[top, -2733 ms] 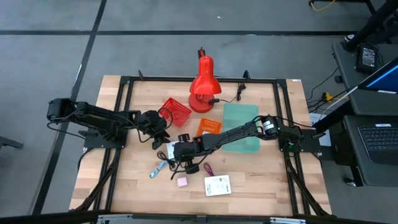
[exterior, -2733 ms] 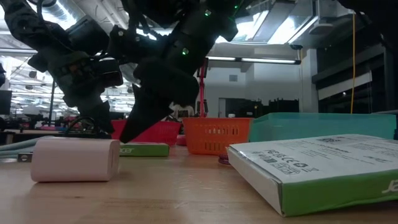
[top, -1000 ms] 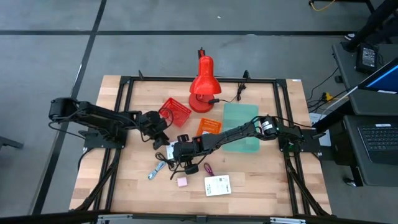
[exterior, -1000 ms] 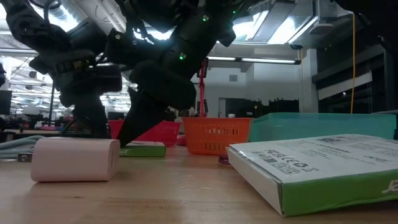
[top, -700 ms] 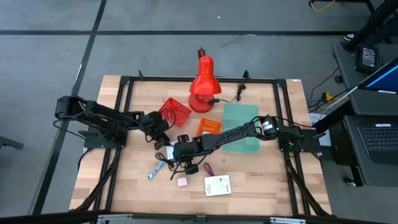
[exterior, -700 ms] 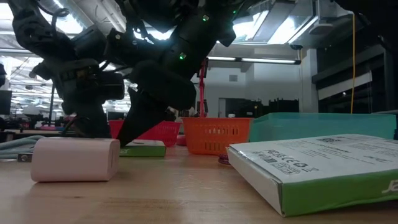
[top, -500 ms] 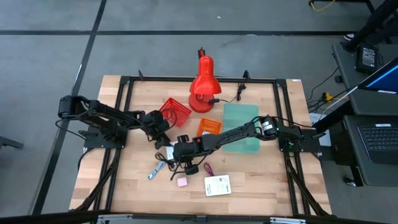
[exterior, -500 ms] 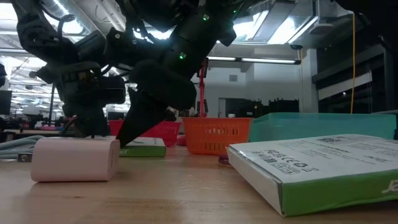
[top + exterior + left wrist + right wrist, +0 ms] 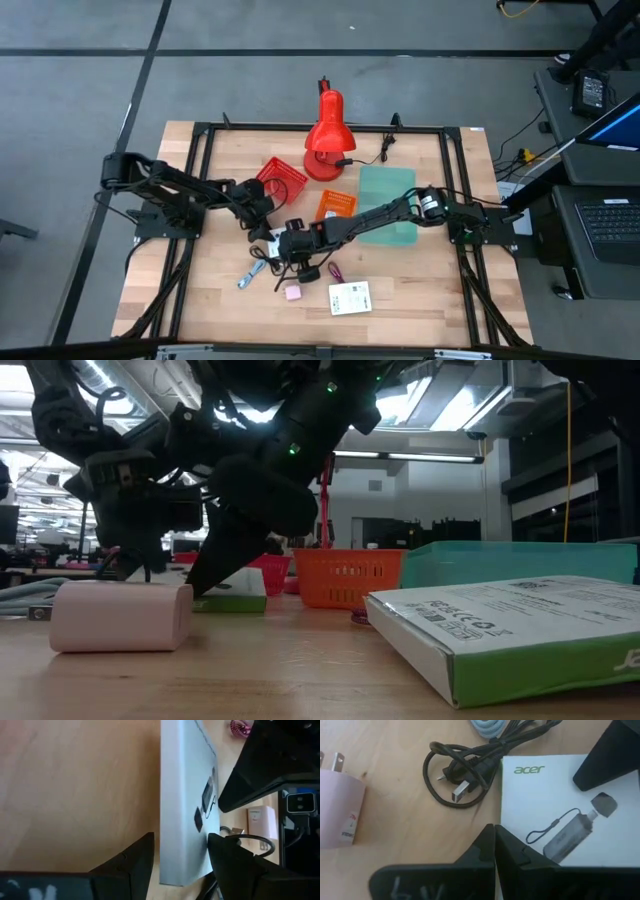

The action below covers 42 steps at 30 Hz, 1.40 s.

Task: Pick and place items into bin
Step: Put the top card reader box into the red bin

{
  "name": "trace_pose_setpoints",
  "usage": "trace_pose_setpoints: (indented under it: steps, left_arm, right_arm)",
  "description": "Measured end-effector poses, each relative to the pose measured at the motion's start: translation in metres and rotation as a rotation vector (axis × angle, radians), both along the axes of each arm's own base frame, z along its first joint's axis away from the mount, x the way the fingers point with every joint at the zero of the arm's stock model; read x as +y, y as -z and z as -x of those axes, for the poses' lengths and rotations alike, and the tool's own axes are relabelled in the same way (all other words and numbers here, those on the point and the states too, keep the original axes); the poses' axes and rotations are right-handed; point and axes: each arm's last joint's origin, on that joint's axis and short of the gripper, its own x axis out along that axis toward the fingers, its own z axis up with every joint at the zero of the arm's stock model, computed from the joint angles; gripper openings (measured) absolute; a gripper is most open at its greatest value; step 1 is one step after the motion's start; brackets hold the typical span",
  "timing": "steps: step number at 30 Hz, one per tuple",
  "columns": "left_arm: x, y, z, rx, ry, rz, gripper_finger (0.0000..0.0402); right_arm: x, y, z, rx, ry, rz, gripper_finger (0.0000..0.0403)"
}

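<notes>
1. Since the earlier frames the left arm has reached farther in over the surface (image 9: 200, 300), and the far end of the white Acer box (image 9: 238, 589) now sits lifted off the wood instead of lying flat.
2. Three containers stand at mid-surface: a red mesh basket (image 9: 284, 178), an orange mesh basket (image 9: 337, 205) and a smooth teal bin (image 9: 388, 204) with low walls. Whether anything lies in them cannot be told.
3. None of the loose items is in a container. The Acer box lies near the baskets, between the two arms.
4. The left claw (image 9: 181, 837) is open, one dark finger on each side of the Acer box's long edge. Whether the pads touch the card cannot be told.
5. The right claw (image 9: 494, 827) is fully closed with nothing between its fingers, its tip at the edge of the box's printed face.
6. A coiled black cable (image 9: 455, 775) lies just beside that box, with a rounded pink cube (image 9: 293, 292) nearby.
7. Closer to the front edge lie a maroon cord loop (image 9: 335, 272), a small blue-silver piece (image 9: 250, 275) and a flat white printed box (image 9: 350, 297).
8. A glossy red desk lamp (image 9: 326, 135) stands behind the baskets.
</notes>
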Motion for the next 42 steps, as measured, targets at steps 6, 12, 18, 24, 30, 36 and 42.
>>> trace_pose_setpoints:
  steps: [6, 12, 18, 24, 30, 36, 42]
  left_arm:
    - [0.001, -0.001, -0.004, -0.054, 0.003, -0.024, 0.0173]
    - [0.000, -0.002, -0.005, -0.070, 0.010, -0.025, 0.0121]
    - [-0.003, -0.005, -0.007, -0.109, 0.060, -0.001, 0.0047]
    - [-0.002, -0.007, -0.008, -0.138, 0.077, -0.007, 0.0044]
    - [0.000, -0.012, -0.006, -0.163, 0.079, 0.005, 0.0044]
    - [-0.001, -0.022, -0.005, -0.219, 0.099, 0.007, 0.0044]
    - [-0.002, -0.039, 0.002, -0.277, 0.115, -0.011, 0.0044]
  right_arm:
    - [0.000, 0.004, 0.001, 0.016, -0.003, 0.004, 0.0000]
    - [0.000, 0.004, 0.001, 0.013, -0.001, 0.006, 0.0000]
    - [0.001, 0.003, 0.001, 0.009, -0.007, 0.000, 0.0000]
    - [0.003, 0.002, 0.001, 0.005, -0.011, 0.007, 0.0000]
    - [0.003, -0.007, 0.007, 0.042, -0.012, 0.021, 0.0000]
    - [0.004, -0.031, 0.015, 0.049, -0.024, 0.007, 0.0000]
    - [0.002, -0.061, 0.025, 0.043, -0.048, -0.012, 0.0000]
